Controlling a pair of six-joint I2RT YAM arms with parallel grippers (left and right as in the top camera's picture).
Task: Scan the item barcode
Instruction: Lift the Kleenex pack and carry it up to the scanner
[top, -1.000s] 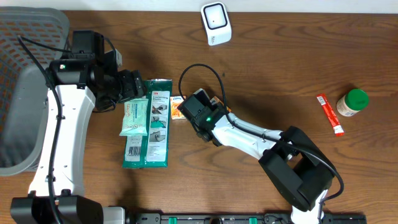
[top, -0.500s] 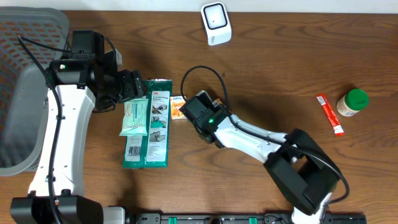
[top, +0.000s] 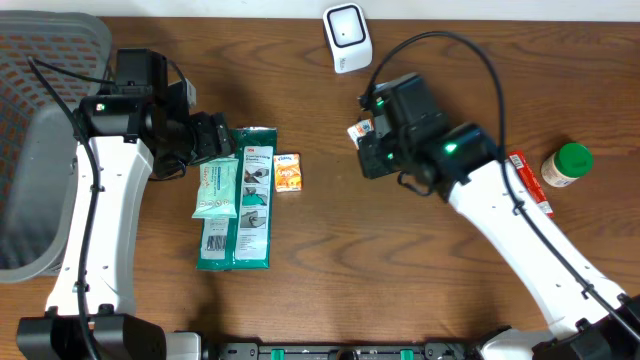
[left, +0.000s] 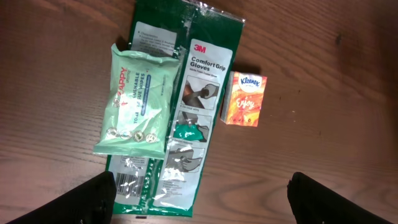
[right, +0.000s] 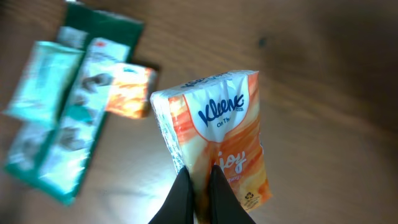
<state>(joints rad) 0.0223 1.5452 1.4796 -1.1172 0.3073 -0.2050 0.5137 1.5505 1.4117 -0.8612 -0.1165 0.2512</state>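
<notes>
My right gripper (right: 200, 186) is shut on the lower edge of an orange and white Kleenex tissue pack (right: 217, 124), held up off the table. From overhead this pack (top: 362, 131) hangs at the right gripper (top: 370, 142), a little below the white barcode scanner (top: 347, 37) at the table's back edge. A second Kleenex pack (top: 288, 172) lies flat on the wood. My left gripper (left: 202, 182) stands open above the upper end of a green 3M gloves packet (left: 186, 106), holding nothing.
A pale green wipes pack (top: 217, 188) lies on the gloves packet (top: 250, 215). A grey basket (top: 40, 150) stands at the far left. A red tube (top: 530, 183) and a green-lidded jar (top: 567, 165) lie at the right.
My right arm has swung up and to the right from beside the gloves packet, carrying a Kleenex pack off the table toward the scanner. Its jaws closed. The left arm has stayed still.
</notes>
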